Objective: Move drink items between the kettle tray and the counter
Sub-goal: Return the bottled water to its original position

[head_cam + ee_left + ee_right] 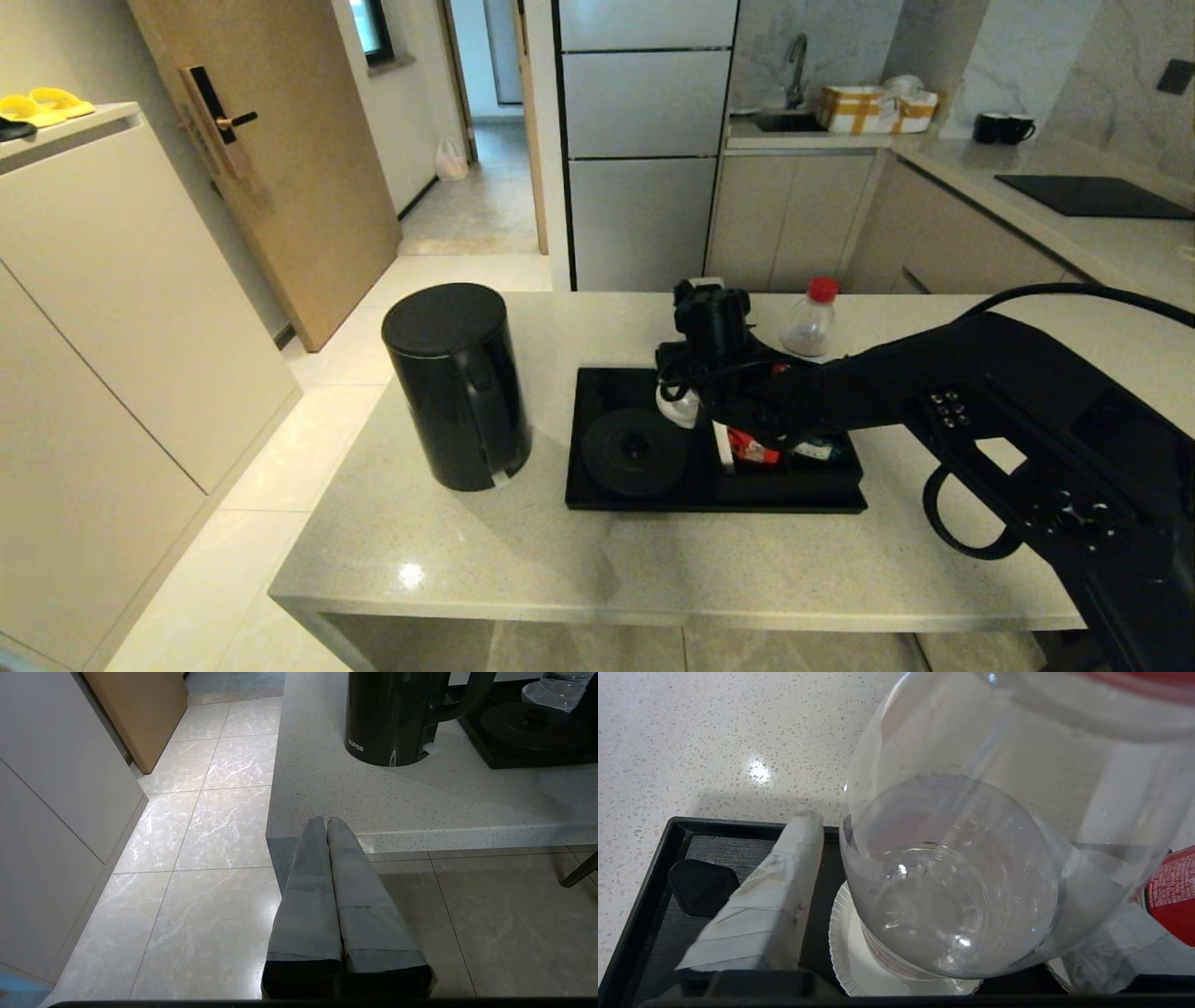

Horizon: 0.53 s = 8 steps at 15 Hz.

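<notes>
1. Nearest, off the counter [560,560] edge on the near side of the kettle tray [597,499], the left gripper [327,826] hangs parked over the floor with its fingers pressed together. It poses no risk.
2. The kettle [392,718] stands on the counter just to the left of the tray, off its round base [635,453]. The white lettering low on its wall reads "SUPOR". Its handle faces the tray, so I judge that an arm sweeping out leftward could clip it.
3. Over the tray's far half, the right gripper [934,826] straddles a clear bottle [952,882].
   - Its fingers are spread, one on each side. The one in plain view stands just clear of the bottle wall.
   - The bottle stands on a white paper coaster [845,961] inside the tray.
   - A light bottle tips easily. If the arm pulls back sideways or at a slant, a finger could drag it over or off the coaster.
   - A straight lift clear of the cap looks safer.
4. Beside that bottle, a red printed item [1171,891] carries fine white text, too small to read. A toppling bottle would fall against it.
5. Beyond the tray's far edge, a second bottle [810,322] with a red cap stands on the counter, close behind the arm. A careless retreat could knock it down. Nothing on it can be read.
</notes>
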Tool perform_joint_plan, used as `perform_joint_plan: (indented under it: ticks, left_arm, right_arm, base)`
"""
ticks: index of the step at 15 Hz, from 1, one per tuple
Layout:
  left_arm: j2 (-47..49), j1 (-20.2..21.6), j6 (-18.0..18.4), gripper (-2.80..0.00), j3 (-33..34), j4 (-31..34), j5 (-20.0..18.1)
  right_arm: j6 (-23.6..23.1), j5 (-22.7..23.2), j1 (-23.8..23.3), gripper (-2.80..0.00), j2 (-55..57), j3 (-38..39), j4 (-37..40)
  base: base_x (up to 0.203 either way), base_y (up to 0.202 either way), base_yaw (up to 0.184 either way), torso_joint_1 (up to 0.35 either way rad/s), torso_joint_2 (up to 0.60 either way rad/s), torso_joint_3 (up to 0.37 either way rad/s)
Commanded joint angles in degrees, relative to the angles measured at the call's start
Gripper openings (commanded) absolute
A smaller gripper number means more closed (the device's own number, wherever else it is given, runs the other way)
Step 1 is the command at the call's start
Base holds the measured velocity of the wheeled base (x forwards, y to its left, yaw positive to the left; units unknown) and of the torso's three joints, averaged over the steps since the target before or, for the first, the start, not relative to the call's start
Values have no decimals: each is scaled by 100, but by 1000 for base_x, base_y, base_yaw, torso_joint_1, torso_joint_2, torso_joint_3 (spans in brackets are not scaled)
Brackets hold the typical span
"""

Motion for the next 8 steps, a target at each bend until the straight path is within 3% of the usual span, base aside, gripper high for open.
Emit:
perform_joint_plan:
  ticks: [1,8]
  left_arm:
    - [0,2,4,-280,9,-1,2]
    - [0,2,4,-280,0,-1,2]
  right_arm:
    - [-9,-16,-18,0,-54,-27,-16]
    - [7,19,-238,0,-316,-95,35]
  base:
    - [0,0,0,0,0,0]
    - [0,0,0,0,0,0]
